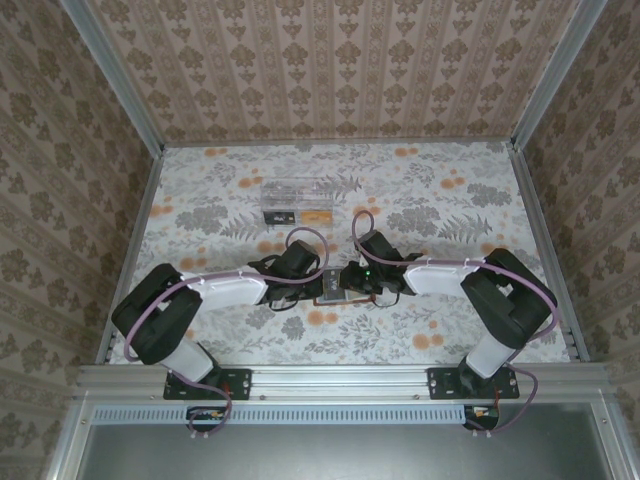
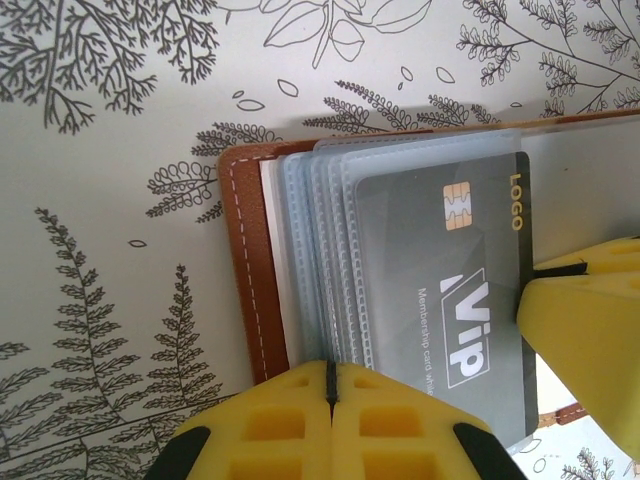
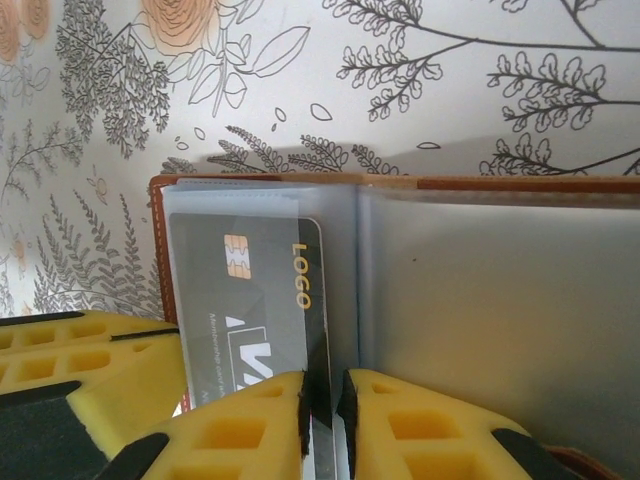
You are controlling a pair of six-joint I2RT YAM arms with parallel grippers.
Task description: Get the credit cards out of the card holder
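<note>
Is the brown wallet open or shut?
Open: the wallet lies spread flat on the table, its clear sleeves and grey card showing.

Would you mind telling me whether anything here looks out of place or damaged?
Nothing stands out: the card holder lies open and flat on the table, its clear sleeves fanned neatly, the grey VIP card straight among them.

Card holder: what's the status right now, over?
Left jaws shut at edge of card holder. Right jaws part open astride grey card, not yet out. Clear box well clear behind.

Beige damask walls (image 1: 330, 60) at nine, twelve and three o'clock; grey-and-orange floral tabletop (image 1: 440, 200) between; aluminium rail (image 1: 340, 378) at six.
</note>
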